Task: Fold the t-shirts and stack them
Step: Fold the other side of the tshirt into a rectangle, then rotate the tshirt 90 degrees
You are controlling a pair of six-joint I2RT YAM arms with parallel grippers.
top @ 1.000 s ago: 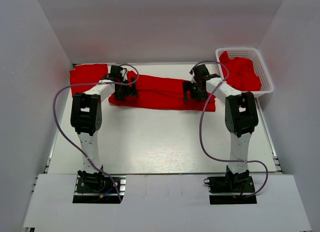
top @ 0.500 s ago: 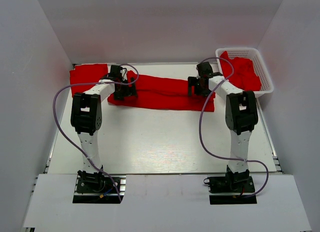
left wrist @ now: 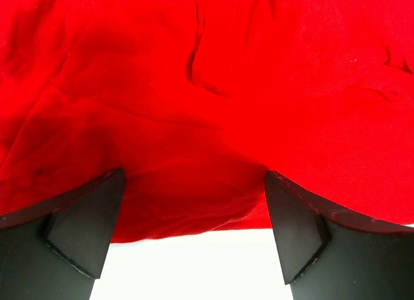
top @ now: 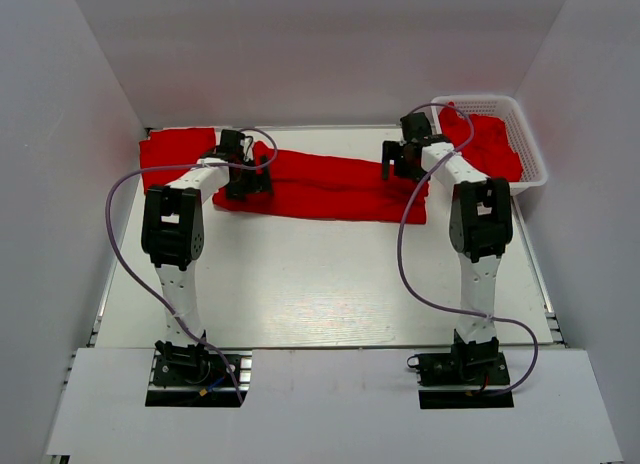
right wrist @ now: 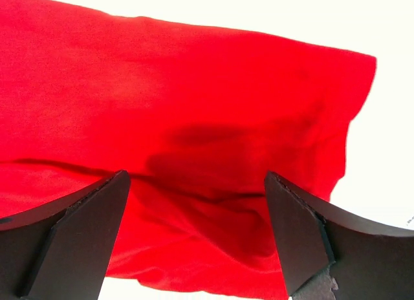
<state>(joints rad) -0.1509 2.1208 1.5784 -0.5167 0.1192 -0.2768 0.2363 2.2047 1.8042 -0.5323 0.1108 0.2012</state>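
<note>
A red t-shirt [top: 330, 184], folded into a long strip, lies across the back of the table. My left gripper [top: 248, 182] hangs open over its left end. In the left wrist view the cloth [left wrist: 213, 106] fills the frame above the gripper [left wrist: 191, 238], and nothing sits between the fingers [left wrist: 84, 229]. My right gripper [top: 400, 167] is open over the strip's right end. The right wrist view shows that end [right wrist: 213, 119] below the gripper [right wrist: 194, 238], fingers [right wrist: 301, 235] apart and off the cloth. A folded t-shirt [top: 170, 149] rests at the back left.
A white lattice basket [top: 535, 166] at the back right holds more crumpled red t-shirts [top: 490, 144], close to my right arm. White walls enclose the table on three sides. Purple cables loop from both arms.
My right gripper has drawn back and to the right, toward the strip's far right end. The left gripper has barely shifted. Both stayed open.
</note>
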